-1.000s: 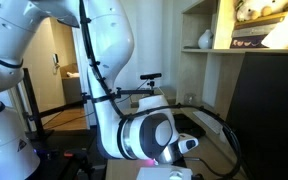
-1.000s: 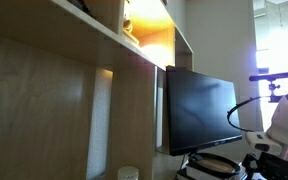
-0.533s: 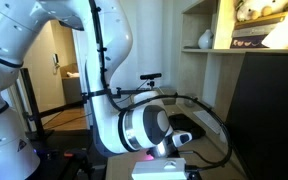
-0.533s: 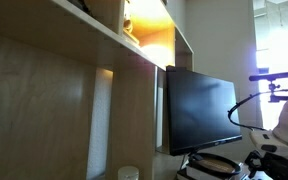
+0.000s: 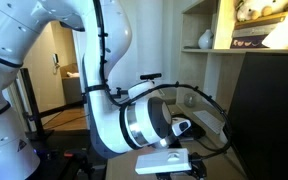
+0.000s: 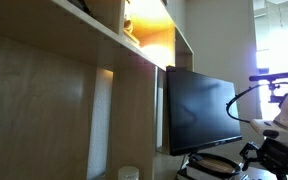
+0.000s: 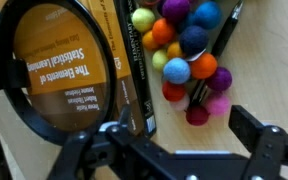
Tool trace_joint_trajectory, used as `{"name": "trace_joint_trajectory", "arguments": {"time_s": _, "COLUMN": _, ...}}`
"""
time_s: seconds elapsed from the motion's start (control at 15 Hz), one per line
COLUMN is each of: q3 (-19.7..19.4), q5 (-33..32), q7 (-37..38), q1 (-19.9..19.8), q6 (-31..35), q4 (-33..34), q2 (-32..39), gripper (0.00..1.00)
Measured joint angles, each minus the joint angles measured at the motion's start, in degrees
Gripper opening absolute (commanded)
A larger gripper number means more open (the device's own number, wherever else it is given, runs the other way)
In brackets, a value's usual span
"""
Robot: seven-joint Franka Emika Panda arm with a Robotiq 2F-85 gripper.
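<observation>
In the wrist view my gripper [image 7: 184, 140] is open and empty, with its two black fingers spread wide above a light wooden surface [image 7: 194, 145]. Just beyond the fingers lies a cluster of coloured pom-pom balls [image 7: 179, 45]; a dark red one [image 7: 196, 114] is nearest. To their left lies a yellow-orange book, "The Elements of Statistical Learning" [image 7: 59, 70], with a black ring [image 7: 112, 75] over it. A thin black pen [image 7: 219, 45] lies along the right of the balls. In an exterior view the white arm's wrist [image 5: 149, 125] fills the middle.
A black monitor [image 6: 199, 110] stands under wooden shelves [image 6: 134, 50]; it also shows in an exterior view [image 5: 269, 110]. A shelf with a vase [image 5: 205, 40] and other items is above it. A black round object [image 6: 219, 164] lies by the arm's end [image 6: 274, 150].
The arm's wrist has moved up a little in one exterior view, and has moved slightly up at the right edge of the other.
</observation>
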Motion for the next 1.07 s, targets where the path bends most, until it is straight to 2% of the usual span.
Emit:
{"name": "trace_joint_trajectory", "arguments": {"time_s": 0.47, "q3": -0.5, "q5": 2.5, "q7": 0.4, "q1": -0.3, "q6": 0.7, "q4": -1.9, "q2": 2.2, "gripper": 1.00}}
{"name": "trace_joint_trajectory", "arguments": {"time_s": 1.07, "q3": -0.4, "q5": 6.0, "q7": 0.5, "q1": -3.0, "q6": 0.8, "q4": -4.3, "q2": 5.3, "gripper": 1.00}}
